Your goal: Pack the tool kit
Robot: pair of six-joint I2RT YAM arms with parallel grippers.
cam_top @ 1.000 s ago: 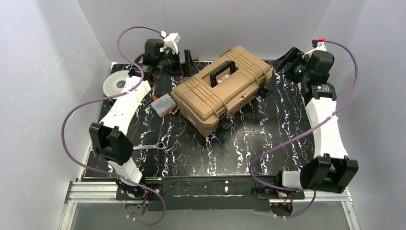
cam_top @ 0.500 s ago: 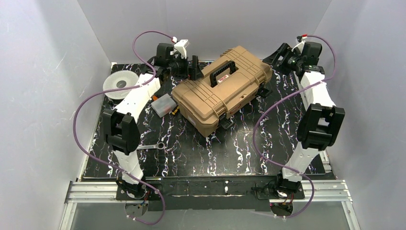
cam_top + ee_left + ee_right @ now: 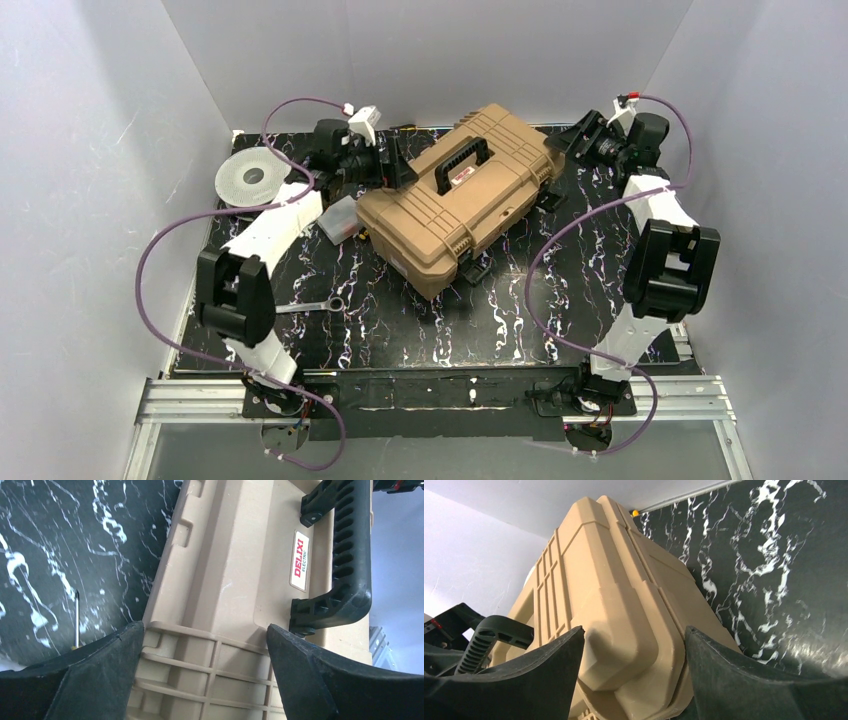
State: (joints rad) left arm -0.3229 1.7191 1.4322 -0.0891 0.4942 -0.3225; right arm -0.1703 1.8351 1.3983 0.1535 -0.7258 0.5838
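The tan toolbox (image 3: 455,200) lies closed and slantwise mid-table, its black handle (image 3: 460,160) on top. My left gripper (image 3: 395,163) is open at the box's back left end. In the left wrist view its fingers (image 3: 90,675) straddle the ribbed lid edge (image 3: 235,580), beside the handle (image 3: 350,555). My right gripper (image 3: 578,140) is open at the back right corner. In the right wrist view that corner (image 3: 624,630) sits between the fingers (image 3: 744,680). A thin screwdriver shaft (image 3: 76,615) lies on the table left of the box. The pliers and inner tray are out of view.
A grey round spool (image 3: 248,180) lies at the back left. A small clear box (image 3: 338,218) sits against the toolbox's left side. A silver wrench (image 3: 312,306) lies at the front left. Black latches (image 3: 475,265) hang open on the box's near side. Walls close in on three sides.
Both grippers have come down at the two ends of the toolbox. The right arm's elbow has moved back and down. The toolbox has shifted slightly left and forward.
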